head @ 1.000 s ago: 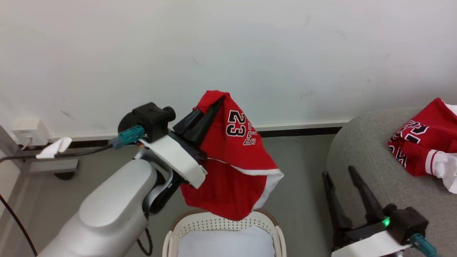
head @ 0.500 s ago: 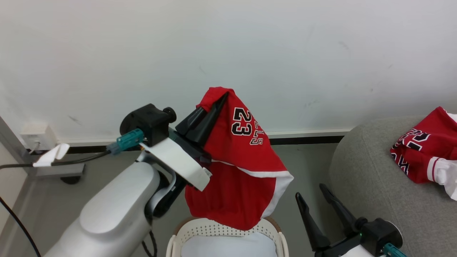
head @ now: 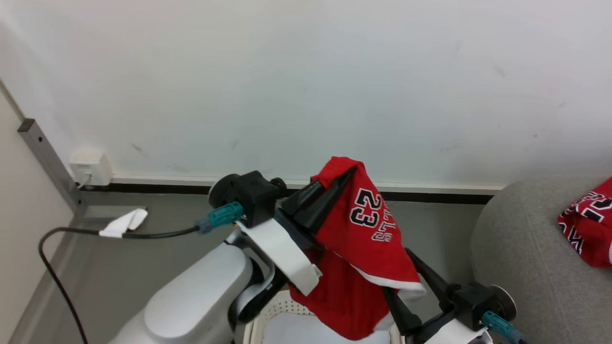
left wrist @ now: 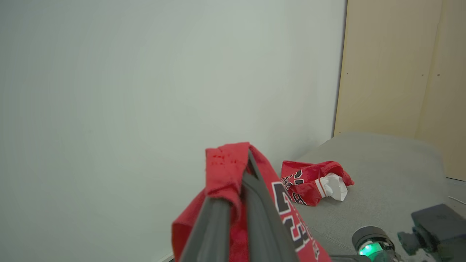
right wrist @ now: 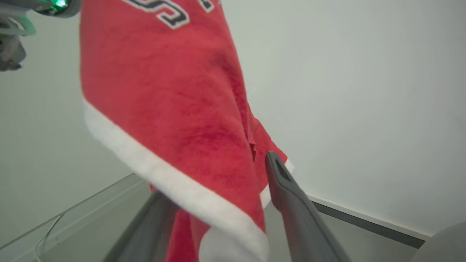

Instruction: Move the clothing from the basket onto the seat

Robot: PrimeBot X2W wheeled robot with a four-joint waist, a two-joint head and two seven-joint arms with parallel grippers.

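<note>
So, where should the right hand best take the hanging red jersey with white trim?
Its lower white hem, from below: the red jersey hangs from the shut left hand, and that edge falls between the fingers of the open right hand.

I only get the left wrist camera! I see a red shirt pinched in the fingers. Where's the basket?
Observer: The basket sits right below the jersey, at the bottom of the head view. The jersey's lower end overlaps its rim there; I cannot tell whether they touch.
Operator: What's the other hand doing? I just see a green light.
Observer: The right gripper is open, with one finger on each side of the jersey's lower edge, not closed on it.
Operator: Is anything lying around to the left?
Observer: Yes, a black cable loops down on the robot's left, near the wall.
</note>
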